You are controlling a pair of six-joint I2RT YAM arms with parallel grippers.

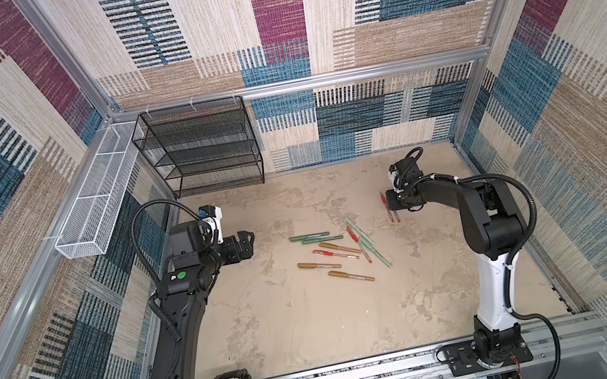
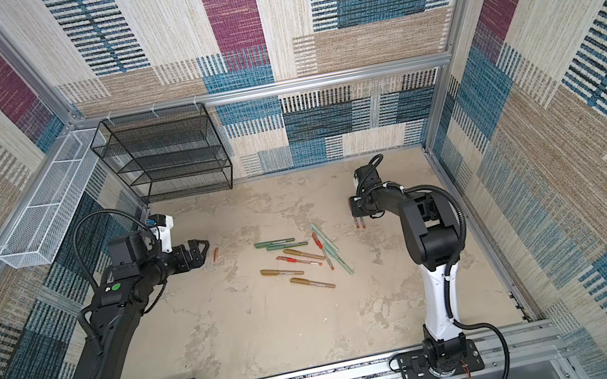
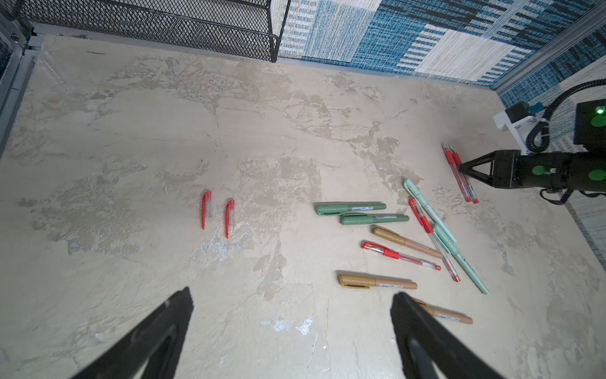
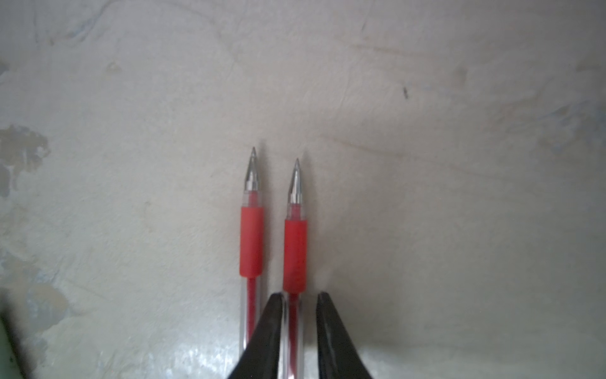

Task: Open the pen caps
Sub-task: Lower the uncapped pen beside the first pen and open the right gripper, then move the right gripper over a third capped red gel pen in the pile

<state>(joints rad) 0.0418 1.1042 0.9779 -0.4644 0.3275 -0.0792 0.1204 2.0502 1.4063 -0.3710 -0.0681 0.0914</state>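
Observation:
Two uncapped red pens (image 4: 252,242) (image 4: 295,256) lie side by side at the far right of the table, silver tips bare. My right gripper (image 4: 300,295) points down over them. Its jaws straddle one pen's clear barrel, slightly parted, with a gap on one side. Two loose red pen caps (image 3: 206,210) (image 3: 230,215) lie on the table ahead of my left gripper (image 3: 292,293), which hangs wide open and empty. A scatter of capped pens (image 1: 338,252) lies mid-table: green markers (image 3: 349,208), gold-bronze markers (image 3: 377,282), red pens (image 3: 400,256) and mint pens (image 3: 459,259).
A black mesh shelf (image 1: 202,149) stands at the back left against the wall. A white mesh basket (image 1: 97,201) hangs on the left rail. Patterned walls and aluminium rails close in the beige table (image 1: 296,326) on three sides.

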